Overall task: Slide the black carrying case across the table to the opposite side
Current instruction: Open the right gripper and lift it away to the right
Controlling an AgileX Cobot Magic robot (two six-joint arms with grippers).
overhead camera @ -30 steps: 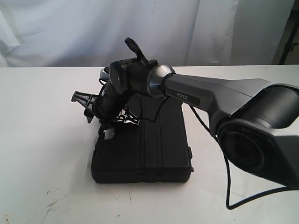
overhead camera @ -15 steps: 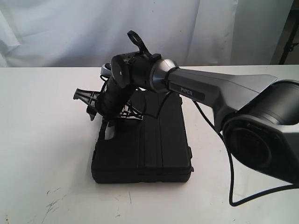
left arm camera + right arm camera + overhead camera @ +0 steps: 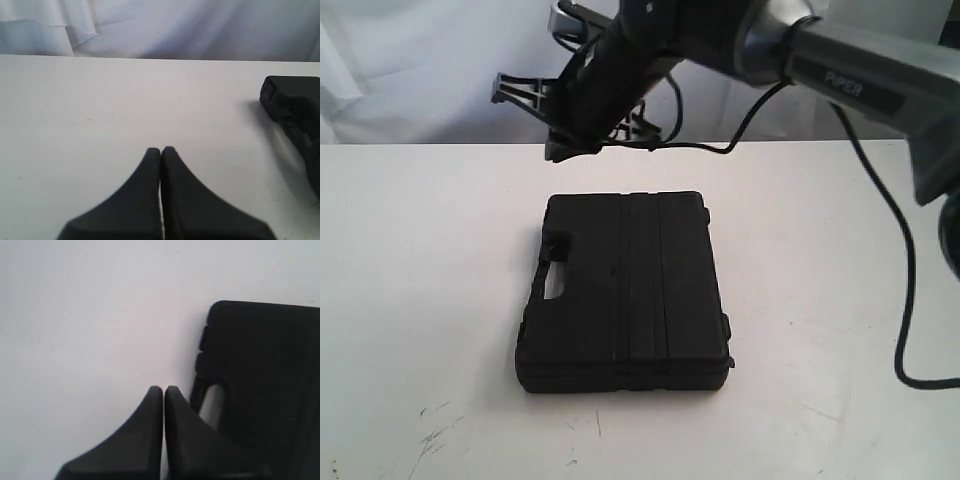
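Note:
The black case [image 3: 625, 290] lies flat on the white table [image 3: 420, 250] near the middle, with its handle slot [image 3: 558, 285] on its left side. My right gripper [image 3: 558, 150] hangs shut and empty above the table's far edge, well clear of the case. In the right wrist view its gripper [image 3: 163, 388] points down beside the case [image 3: 270, 365] and the handle slot [image 3: 214, 402]. In the left wrist view the left gripper [image 3: 161, 149] is shut and empty over bare table [image 3: 100, 100], with a corner of the case [image 3: 295, 107] off to one side. The left arm stays outside the exterior view.
A white curtain [image 3: 440, 70] hangs behind the table. The right arm's black cable [image 3: 905, 300] droops onto the table at the right. Dark scuff marks [image 3: 435, 430] sit near the front left edge.
The right arm has lifted from low over the case's handle side up and back to above the far edge. The case has not moved.

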